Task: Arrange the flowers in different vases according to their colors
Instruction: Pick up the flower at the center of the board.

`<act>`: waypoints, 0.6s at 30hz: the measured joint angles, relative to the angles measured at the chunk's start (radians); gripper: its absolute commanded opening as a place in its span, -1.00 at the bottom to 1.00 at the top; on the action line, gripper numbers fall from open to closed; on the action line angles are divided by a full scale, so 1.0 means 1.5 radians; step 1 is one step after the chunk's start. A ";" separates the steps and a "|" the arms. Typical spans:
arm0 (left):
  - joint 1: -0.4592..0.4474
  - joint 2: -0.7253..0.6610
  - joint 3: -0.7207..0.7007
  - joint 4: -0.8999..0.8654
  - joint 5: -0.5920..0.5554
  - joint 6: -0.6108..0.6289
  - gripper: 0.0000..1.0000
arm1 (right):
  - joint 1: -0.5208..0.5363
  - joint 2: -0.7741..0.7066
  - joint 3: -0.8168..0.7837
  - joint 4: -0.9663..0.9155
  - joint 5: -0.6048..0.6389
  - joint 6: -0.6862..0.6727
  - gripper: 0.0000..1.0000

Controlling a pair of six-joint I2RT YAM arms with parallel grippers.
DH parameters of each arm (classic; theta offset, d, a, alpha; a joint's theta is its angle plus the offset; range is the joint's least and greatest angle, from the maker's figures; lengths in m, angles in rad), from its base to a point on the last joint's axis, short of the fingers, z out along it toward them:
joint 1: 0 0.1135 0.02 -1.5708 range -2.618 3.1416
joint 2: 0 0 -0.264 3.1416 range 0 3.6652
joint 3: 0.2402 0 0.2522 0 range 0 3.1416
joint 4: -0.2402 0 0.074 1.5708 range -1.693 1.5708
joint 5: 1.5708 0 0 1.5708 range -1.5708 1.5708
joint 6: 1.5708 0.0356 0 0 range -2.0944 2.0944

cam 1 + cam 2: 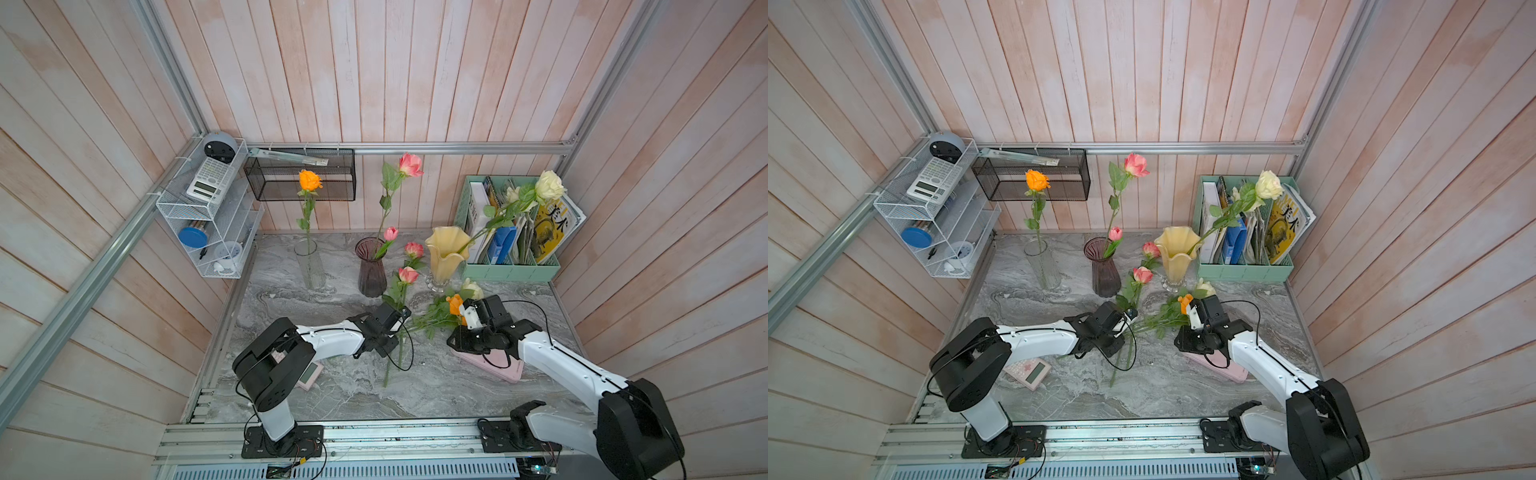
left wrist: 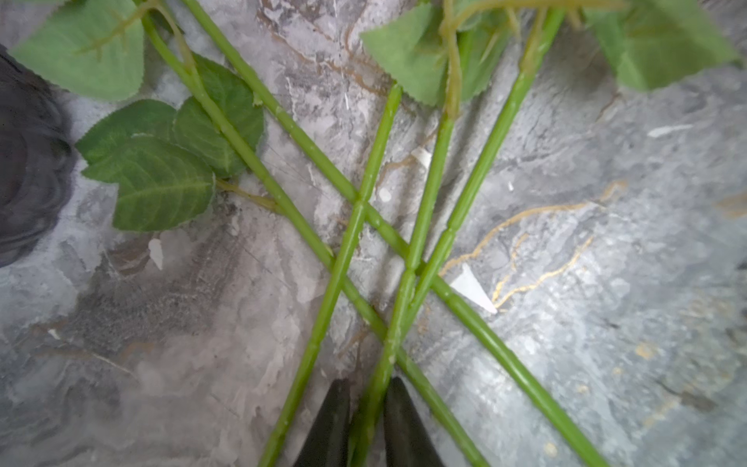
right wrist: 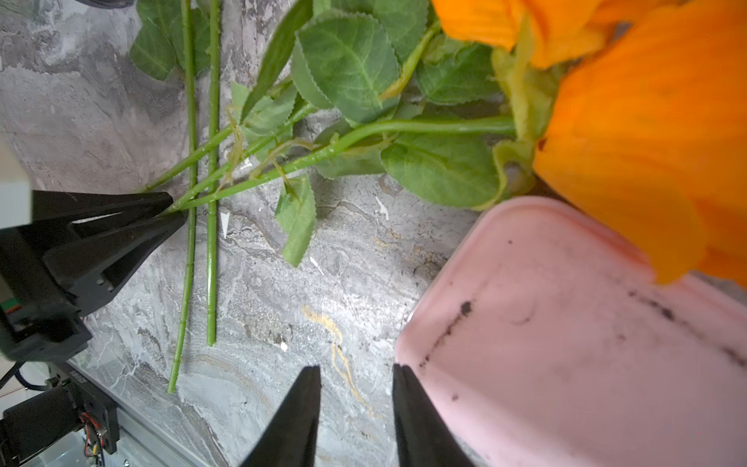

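An orange rose [image 1: 310,180] stands in the clear glass vase [image 1: 309,264]. The dark purple vase [image 1: 371,268] holds a pink rose [image 1: 410,165] and a pink tulip [image 1: 390,233]. A cream rose [image 1: 549,185] leans out of the pale yellow vase [image 1: 446,253]. Loose on the marble lie two pink roses [image 1: 408,274], two orange roses [image 1: 456,304] and a cream rose [image 1: 472,288], their stems crossing. My left gripper [image 2: 368,382] is down at that crossing, part open around one green stem [image 2: 404,279]. My right gripper [image 3: 355,370] hovers open and empty beside the orange roses [image 3: 630,133].
A flat pink case [image 1: 494,365] lies under my right arm. A pink calculator [image 1: 311,374] sits by my left arm. A mint-green file holder [image 1: 507,266] stands at the back right. On the back wall hangs a black mesh basket [image 1: 301,178], and on the left wall a white wire rack [image 1: 208,216].
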 measured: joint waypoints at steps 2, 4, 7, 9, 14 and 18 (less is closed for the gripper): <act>0.000 0.001 0.000 0.000 0.001 0.000 -0.67 | 0.000 0.000 0.000 0.000 0.000 0.000 -0.27; 0.001 0.001 0.000 0.000 0.002 0.001 -0.71 | 0.000 0.000 0.000 0.000 0.000 0.000 -0.27; 0.000 0.001 0.000 0.000 0.003 0.002 -0.74 | 0.000 0.000 0.000 0.000 -0.001 0.000 -0.28; 0.000 0.001 0.000 0.000 0.004 0.001 -0.75 | 0.000 0.000 0.000 0.000 -0.002 0.000 -0.28; 0.000 -0.009 0.000 -0.005 0.012 -0.004 -0.77 | 0.000 -0.010 0.000 0.001 -0.005 0.000 -0.27; -0.001 -0.039 0.000 -0.013 0.013 -0.006 -0.79 | 0.000 -0.020 0.000 0.001 -0.008 0.000 -0.27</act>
